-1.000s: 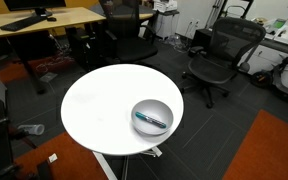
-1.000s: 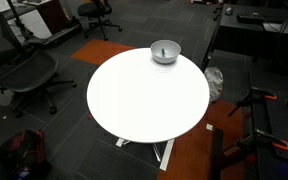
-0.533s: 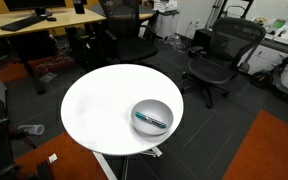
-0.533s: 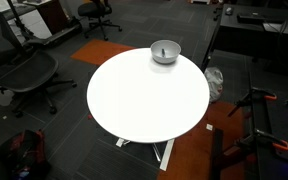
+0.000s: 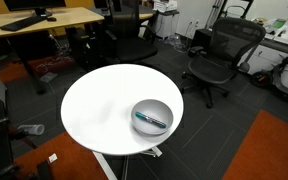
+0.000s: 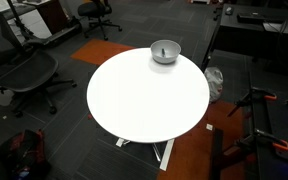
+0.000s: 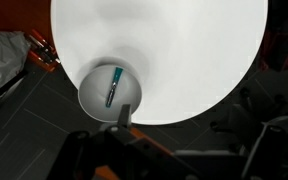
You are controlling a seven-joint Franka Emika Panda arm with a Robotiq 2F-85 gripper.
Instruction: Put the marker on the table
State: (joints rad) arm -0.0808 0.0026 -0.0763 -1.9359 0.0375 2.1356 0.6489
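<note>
Gripper has moved since second ago; marker [image 7: 114, 86] lies in grey bowl [image 7: 88, 96] at table [image 7: 184, 60] 7 o'clock, wrist view; gripper [image 7: 124, 120] above, opening indiscernible; pick not begun.

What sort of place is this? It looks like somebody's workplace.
Most likely an office or a lab: a wooden desk stands at the back, black swivel office chairs are scattered about, and a round white table fills the middle.

The marker [image 5: 150, 120] lies in the bowl [image 5: 165, 106] near the table's [image 5: 96, 108] edge.
</note>
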